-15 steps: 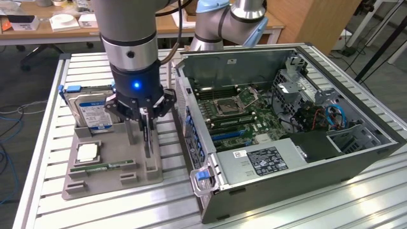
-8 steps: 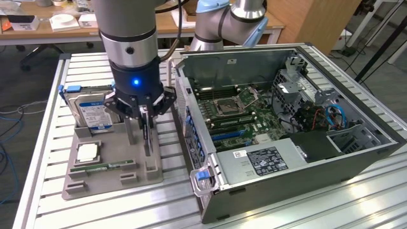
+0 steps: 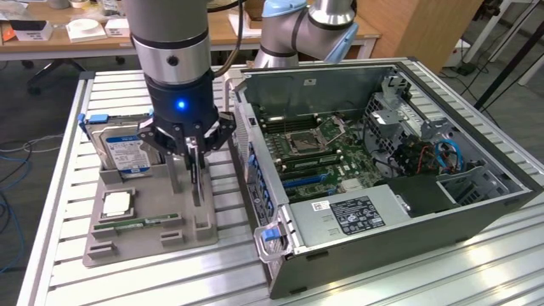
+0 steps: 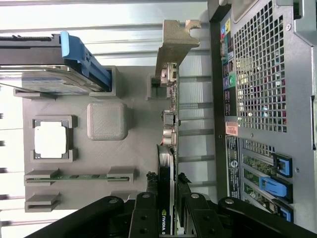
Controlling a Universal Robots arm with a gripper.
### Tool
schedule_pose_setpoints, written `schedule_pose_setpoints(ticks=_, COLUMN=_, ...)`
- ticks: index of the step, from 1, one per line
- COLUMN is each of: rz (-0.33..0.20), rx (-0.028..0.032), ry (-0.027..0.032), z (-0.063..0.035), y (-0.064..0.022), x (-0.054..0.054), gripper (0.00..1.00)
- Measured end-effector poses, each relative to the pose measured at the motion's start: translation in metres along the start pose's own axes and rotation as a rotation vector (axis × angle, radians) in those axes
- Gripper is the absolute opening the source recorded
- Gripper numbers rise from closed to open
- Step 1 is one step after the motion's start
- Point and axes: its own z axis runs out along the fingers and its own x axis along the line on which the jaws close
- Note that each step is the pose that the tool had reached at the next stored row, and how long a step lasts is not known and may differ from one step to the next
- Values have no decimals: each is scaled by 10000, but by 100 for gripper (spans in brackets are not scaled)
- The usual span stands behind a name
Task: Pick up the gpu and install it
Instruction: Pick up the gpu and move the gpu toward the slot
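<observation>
A: Where is the gpu (image 4: pixel 167 130)?
B: Held on edge above the grey plastic tray (image 3: pixel 149 245) on the slatted counter (image 3: pixel 60 191), beside the open metal case (image 3: pixel 365 268); the hand (image 4: pixel 168 186) is clamped on its thin black edge
A: How will it handle?
B: Light, stiff and fragile, I'd judge; grip the flat board, clear of the silvery bracket (image 4: pixel 174 39)
</observation>
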Motion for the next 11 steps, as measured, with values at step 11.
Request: schedule_pose_setpoints(ticks=11, rz=0, rx=1, ry=1, z=-27, y=1, x=-1, gripper=26)
